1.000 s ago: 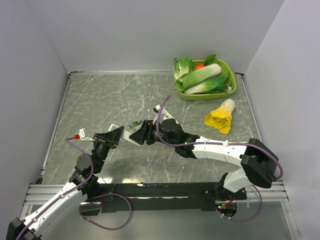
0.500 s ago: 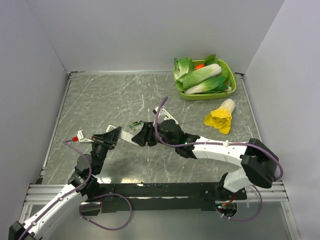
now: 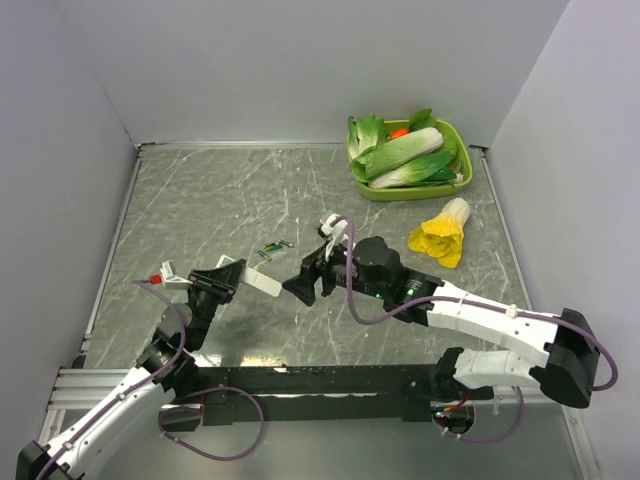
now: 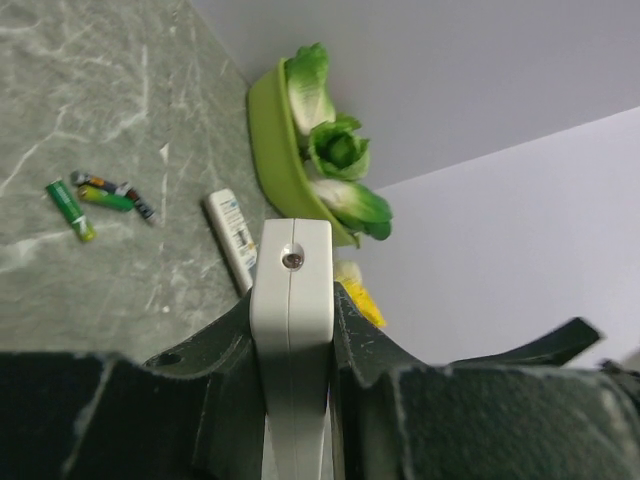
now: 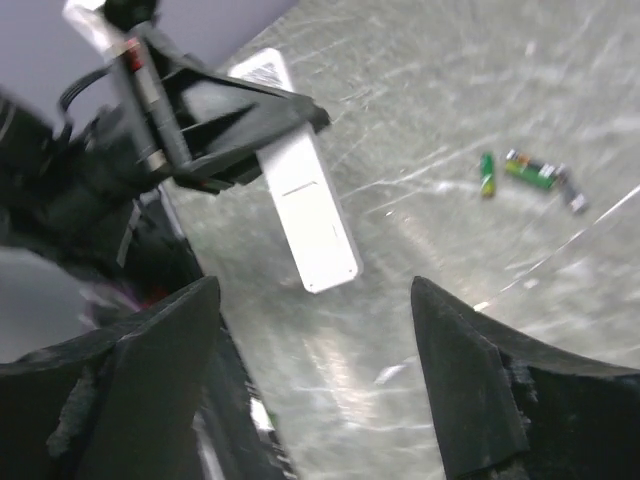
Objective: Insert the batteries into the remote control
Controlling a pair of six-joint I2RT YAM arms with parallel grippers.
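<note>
The batteries (image 5: 487,172) look blurred; the left claw (image 4: 292,300) partly covers the remote control (image 4: 291,265)

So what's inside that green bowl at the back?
Leafy greens with white stalks fill the green bowl, a small orange-red thing peeking out behind. Whatever lies underneath is covered.

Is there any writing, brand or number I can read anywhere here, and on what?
No text is readable.
Remote control in the left gripper: grey print near one end, blurred.
Second remote: button markings too small.
Batteries: wrapper print too small.
</note>
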